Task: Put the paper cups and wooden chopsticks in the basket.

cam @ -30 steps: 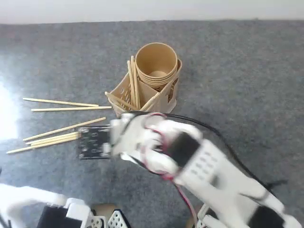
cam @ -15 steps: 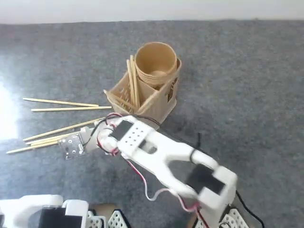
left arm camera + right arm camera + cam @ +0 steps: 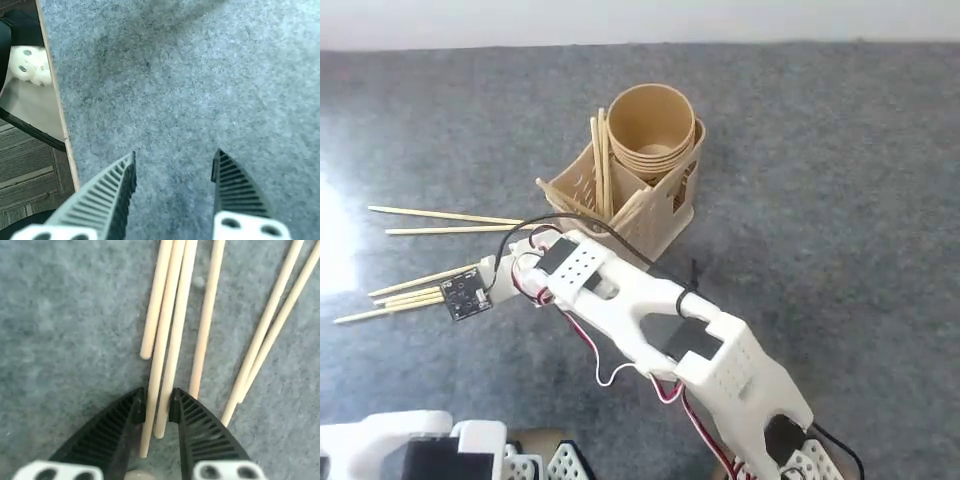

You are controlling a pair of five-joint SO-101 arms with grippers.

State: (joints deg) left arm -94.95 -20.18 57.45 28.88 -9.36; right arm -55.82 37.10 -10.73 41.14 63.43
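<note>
Right claw (image 3: 157, 407) swung over, straddling two chopsticks (image 3: 162, 340)

looks like an indoor robotics workspace: grey felt surface (image 3: 840, 150), wooden edge (image 3: 57, 100), dark plank floor (image 3: 30, 185) below.

Far ends of chopsticks (image 3: 177, 330) beyond view

My rig: white plastic arms, black servos.
Right arm (image 3: 630, 300) carries red, white, black cables; right gripper (image 3: 157, 392) fingers (image 3: 200, 435) black, ribbed.
</note>
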